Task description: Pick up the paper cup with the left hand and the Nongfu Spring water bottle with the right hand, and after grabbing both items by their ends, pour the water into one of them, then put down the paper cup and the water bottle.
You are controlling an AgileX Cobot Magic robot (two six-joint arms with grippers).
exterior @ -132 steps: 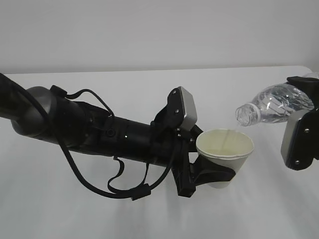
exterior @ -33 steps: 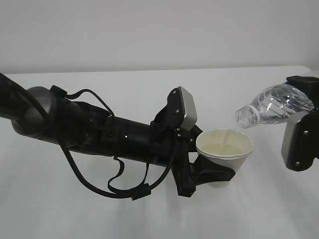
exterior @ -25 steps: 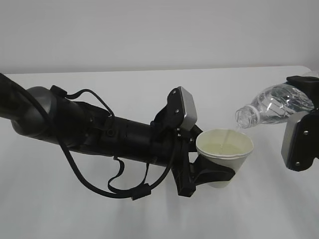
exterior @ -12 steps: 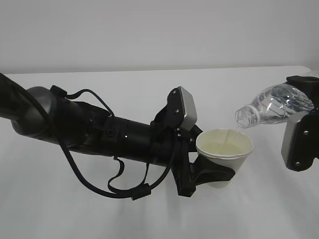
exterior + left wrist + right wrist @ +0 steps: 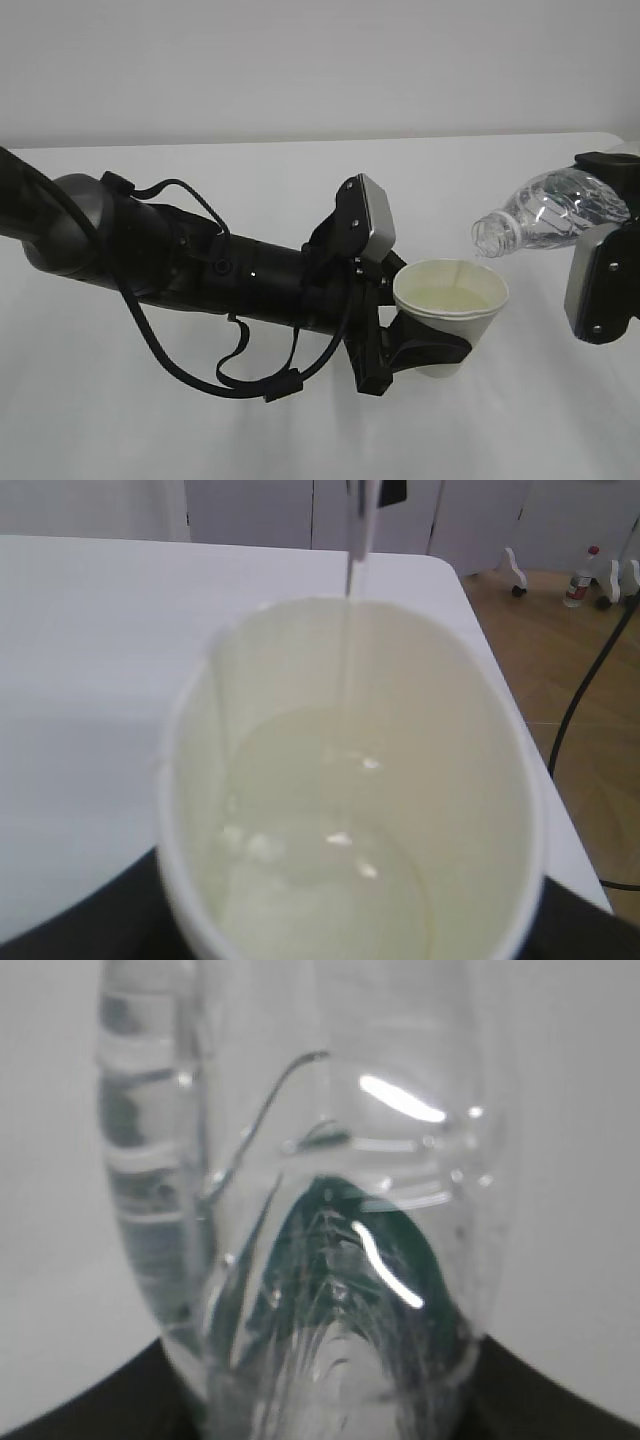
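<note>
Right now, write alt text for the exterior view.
A tilted clear water bottle, held by the right gripper, pours a thin stream into a paper cup gripped by the left gripper. The cup is partly full and held above a white table.

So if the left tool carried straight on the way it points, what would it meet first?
Hard to say what comes first beyond the paper cup that the left tool already grips; depth is unclear.

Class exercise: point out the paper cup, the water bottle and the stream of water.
paper cup [image 5: 455, 330]: exterior view, outer side wall.
water bottle [image 5: 550, 210]: exterior view, clear ribbed body.
stream of water [image 5: 352, 630]: left wrist view, falling column.
</note>
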